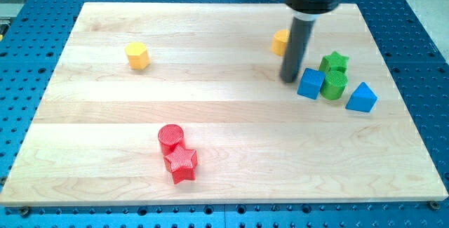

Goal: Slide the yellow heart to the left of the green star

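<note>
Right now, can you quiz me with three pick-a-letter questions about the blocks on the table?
1. Where is my tip?
A. Just left of the blue cube
B. Beside the red star
C. At the view's bottom right corner

2. How many red blocks are there?
A. One
B. Two
C. Four

3. How do the red cylinder and the red star sit?
A. Far apart
B. Touching
C. One on each side of the board

Answers:
1. A, the rod ends right beside the blue cube.
2. B, only the cylinder and the star are red.
3. B, the star sits right against the cylinder, just below it in the view.
</note>
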{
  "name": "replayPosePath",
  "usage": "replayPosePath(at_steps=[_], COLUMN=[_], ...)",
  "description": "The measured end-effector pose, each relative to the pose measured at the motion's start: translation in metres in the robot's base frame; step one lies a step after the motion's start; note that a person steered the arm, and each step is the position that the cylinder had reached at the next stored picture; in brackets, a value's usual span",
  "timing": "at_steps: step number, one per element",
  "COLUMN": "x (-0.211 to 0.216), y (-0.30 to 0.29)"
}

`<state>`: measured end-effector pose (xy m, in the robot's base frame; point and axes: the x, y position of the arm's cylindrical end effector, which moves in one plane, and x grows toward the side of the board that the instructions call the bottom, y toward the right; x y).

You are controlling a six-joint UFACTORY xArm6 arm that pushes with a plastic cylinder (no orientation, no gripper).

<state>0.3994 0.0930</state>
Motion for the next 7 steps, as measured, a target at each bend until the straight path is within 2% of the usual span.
replayPosePath(at_steps=[1, 2, 3, 4, 5, 6, 7], x=[-0.042, -0.105, -0.112, -0.072, -0.052, -0.057, -0.034], y=[-0.043, -0.020, 0.028, 0.033, 0.032, -0.011, 0.002])
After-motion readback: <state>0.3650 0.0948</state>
